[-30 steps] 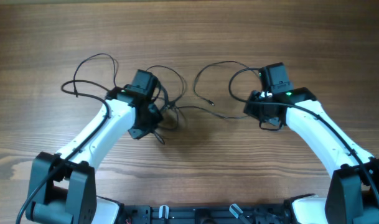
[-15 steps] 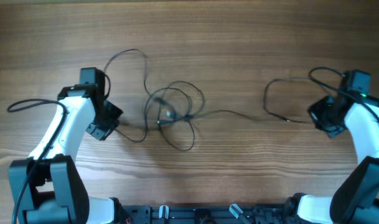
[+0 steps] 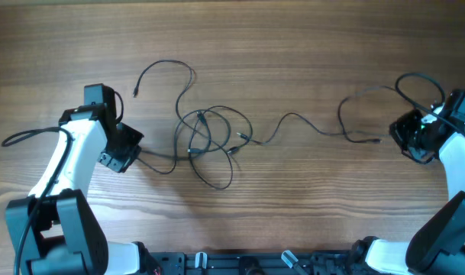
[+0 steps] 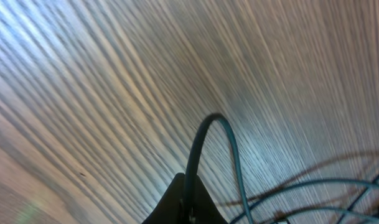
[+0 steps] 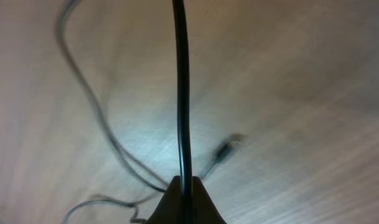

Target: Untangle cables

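Note:
The thin black cables lie on the wooden table, with a loose tangle at centre left. One strand loops up to a plug end, and another runs right to a plug end. My left gripper is left of the tangle, low over the table, shut on a cable strand that rises between its closed fingers. My right gripper is at the far right, shut on a cable. A small plug end lies just beyond it.
The arms' own thicker black wires arc beside the left arm and above the right arm. The arm bases and a black rail stand along the table's front edge. Bare wood lies at the back.
Both grippers have moved outward, away from each other, each keeping hold of a cable. The bunch has been drawn out into looser loops and a long strand running right.

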